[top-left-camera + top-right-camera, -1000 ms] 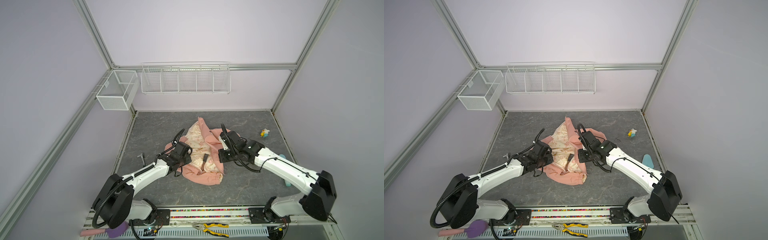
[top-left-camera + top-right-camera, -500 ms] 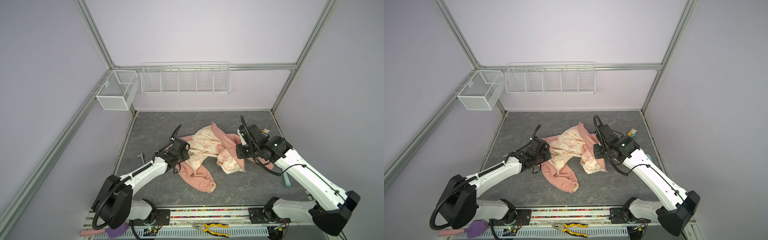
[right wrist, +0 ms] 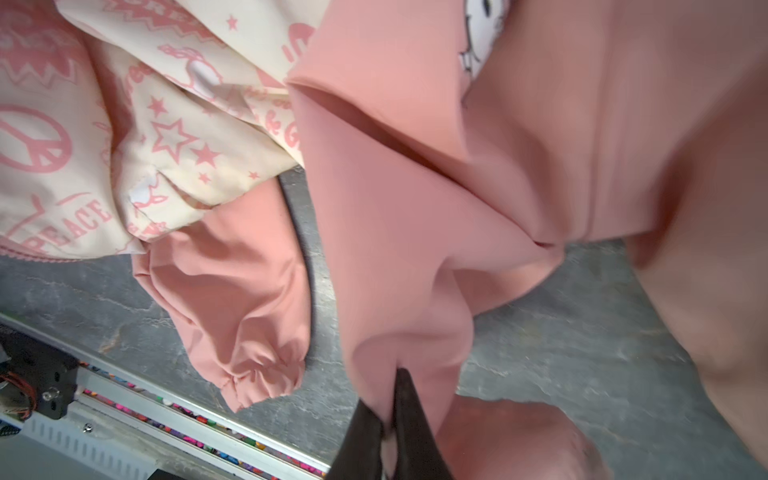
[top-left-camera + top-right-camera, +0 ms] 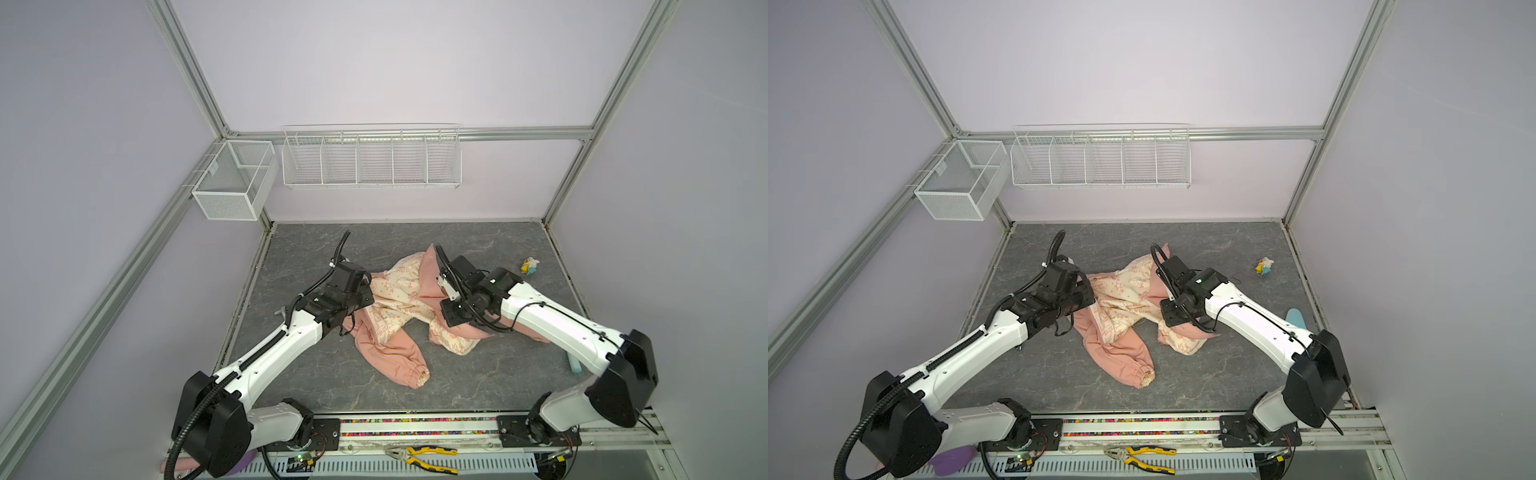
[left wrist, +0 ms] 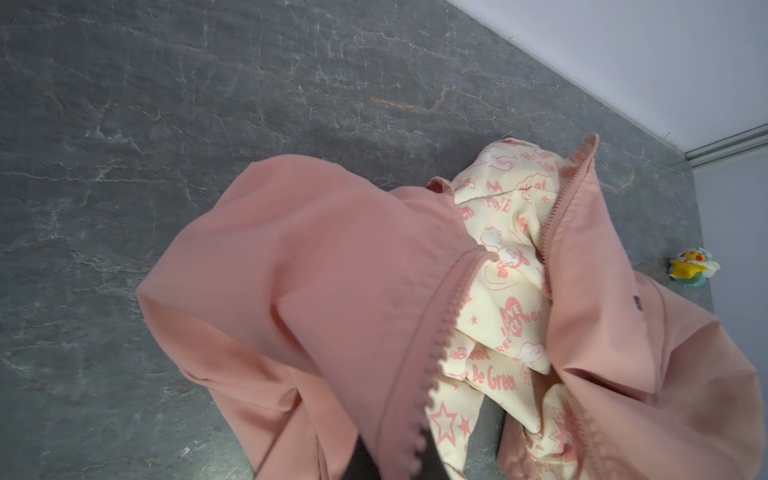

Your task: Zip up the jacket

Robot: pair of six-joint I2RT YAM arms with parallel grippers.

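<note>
Near the middle of the grey, stone-patterned table we find the jacket, crumpled and unzipped, with its cream lining turned upward between salmon-pink folds in both top views. One sleeve trails toward the front edge, its gathered cuff resting on the table. Our left gripper sits at the jacket's left side; in the left wrist view its dark fingers are closed tight on a pink front edge, right where a row of zipper teeth runs up into the fabric. The two zipper edges lie apart there, with lining showing between them. Our right gripper is on the jacket's right side, and in the right wrist view its black fingers stand nearly together with a fold of pink cloth pinched between them. The cloth at each grip is raised off the table. Well apart from the jacket, toward the far right, lies a small yellow and white toy; yellow-handled pliers lie at the front, off the table. White wire baskets hang on the back wall.
</note>
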